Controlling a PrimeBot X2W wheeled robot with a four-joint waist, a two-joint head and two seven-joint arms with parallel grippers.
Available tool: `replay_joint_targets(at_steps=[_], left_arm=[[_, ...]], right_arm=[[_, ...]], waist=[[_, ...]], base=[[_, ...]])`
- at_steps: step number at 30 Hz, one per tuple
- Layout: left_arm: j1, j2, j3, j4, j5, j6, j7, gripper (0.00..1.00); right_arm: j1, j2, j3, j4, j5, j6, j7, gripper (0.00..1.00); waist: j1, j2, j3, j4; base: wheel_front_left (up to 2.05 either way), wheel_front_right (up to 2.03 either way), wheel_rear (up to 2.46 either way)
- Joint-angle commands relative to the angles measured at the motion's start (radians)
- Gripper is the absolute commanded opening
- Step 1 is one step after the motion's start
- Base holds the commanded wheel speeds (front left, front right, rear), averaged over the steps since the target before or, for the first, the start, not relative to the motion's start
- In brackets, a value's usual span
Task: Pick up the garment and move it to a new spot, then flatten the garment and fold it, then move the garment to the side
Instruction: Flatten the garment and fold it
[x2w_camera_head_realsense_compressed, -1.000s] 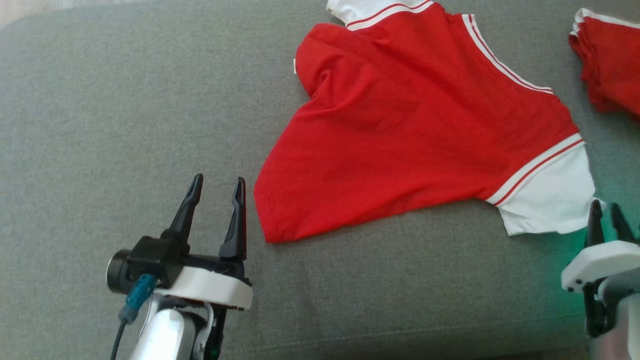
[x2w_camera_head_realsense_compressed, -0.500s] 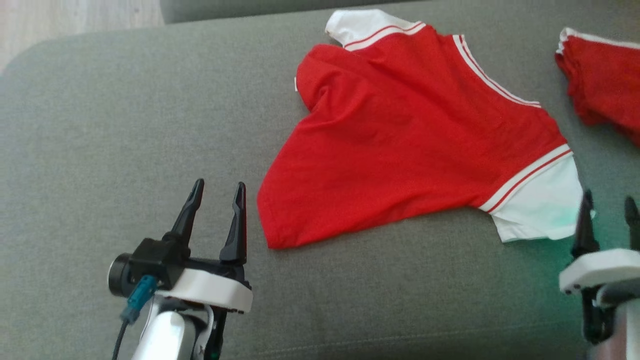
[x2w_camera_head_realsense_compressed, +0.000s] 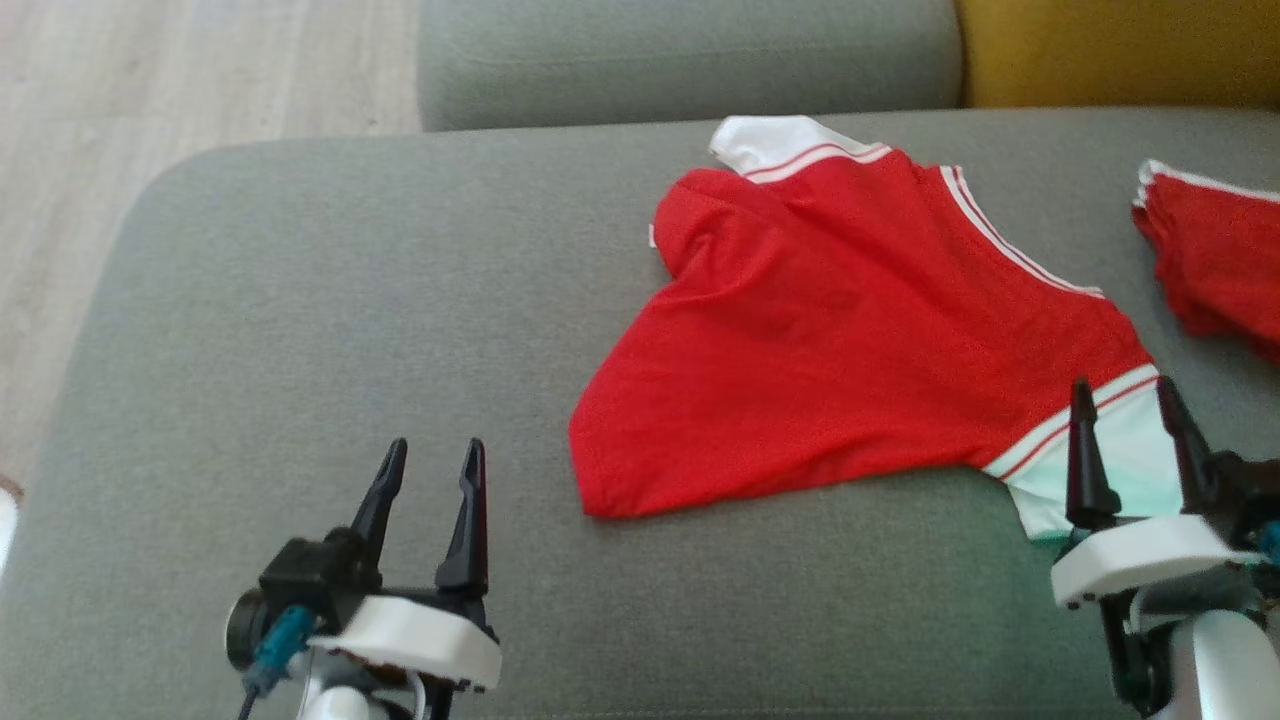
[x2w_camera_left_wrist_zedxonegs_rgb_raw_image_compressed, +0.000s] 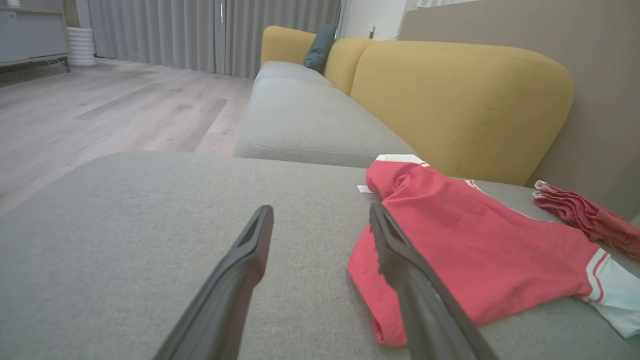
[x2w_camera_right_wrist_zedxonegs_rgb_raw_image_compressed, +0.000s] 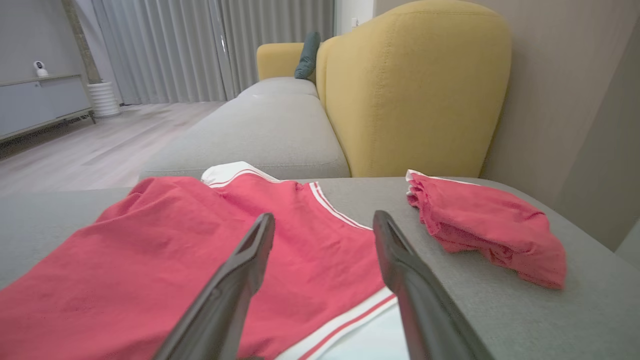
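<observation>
The garment (x2w_camera_head_realsense_compressed: 850, 340) is a red shirt with white sleeves and stripes, lying spread on the grey cushion (x2w_camera_head_realsense_compressed: 300, 330) at centre right. It also shows in the left wrist view (x2w_camera_left_wrist_zedxonegs_rgb_raw_image_compressed: 475, 250) and in the right wrist view (x2w_camera_right_wrist_zedxonegs_rgb_raw_image_compressed: 200, 250). My left gripper (x2w_camera_head_realsense_compressed: 432, 455) stands open over bare cushion, left of the shirt's lower corner, holding nothing. My right gripper (x2w_camera_head_realsense_compressed: 1125, 395) is open above the shirt's near white sleeve (x2w_camera_head_realsense_compressed: 1130, 470), with nothing between its fingers.
A second, crumpled red garment (x2w_camera_head_realsense_compressed: 1215, 255) lies at the cushion's far right, also in the right wrist view (x2w_camera_right_wrist_zedxonegs_rgb_raw_image_compressed: 490, 225). A yellow backrest (x2w_camera_right_wrist_zedxonegs_rgb_raw_image_compressed: 415, 90) rises behind. Another grey seat (x2w_camera_head_realsense_compressed: 680, 60) adjoins at the back. Wooden floor (x2w_camera_head_realsense_compressed: 150, 90) lies to the left.
The right gripper's fingers have spread apart and it has moved up over the white sleeve. The head camera has tilted up, bringing the floor and backrest into view. The left gripper has moved a little, too.
</observation>
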Motion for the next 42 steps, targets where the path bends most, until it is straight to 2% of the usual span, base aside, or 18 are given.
replay_joint_targets(at_steps=[1,11,29,33,42], left_arm=[[-0.022,0.001,0.038,-0.029,-0.007,0.004,-0.006,1.0],[0.005,0.001,0.029,-0.016,-0.02,0.004,-0.006,1.0],[-0.007,0.001,0.014,-0.007,-0.01,-0.001,-0.006,1.0],[-0.019,0.001,-0.032,0.035,-0.027,-0.019,-0.004,1.0],[-0.098,0.001,-0.201,0.195,-0.209,-0.056,0.119,1.0]], right_arm=[[-0.018,-0.008,0.031,-0.042,0.007,0.007,-0.001,1.0],[0.049,-0.008,0.107,-0.066,0.058,0.007,-0.017,1.0],[0.043,-0.008,0.129,-0.068,0.058,0.007,-0.015,1.0],[0.036,-0.008,0.136,-0.072,0.061,0.007,-0.016,1.0],[0.006,-0.008,0.146,-0.064,0.071,0.007,-0.023,1.0]], waist=[[0.0,0.0,-0.018,0.02],[0.0,0.0,-0.033,0.049],[0.0,0.0,-0.021,0.038],[0.0,0.0,-0.005,0.028],[0.0,0.0,0.054,-0.017]], base=[[0.0,0.0,0.0],[0.0,0.0,0.0],[0.0,0.0,0.0],[0.0,0.0,0.0],[0.0,0.0,0.0]])
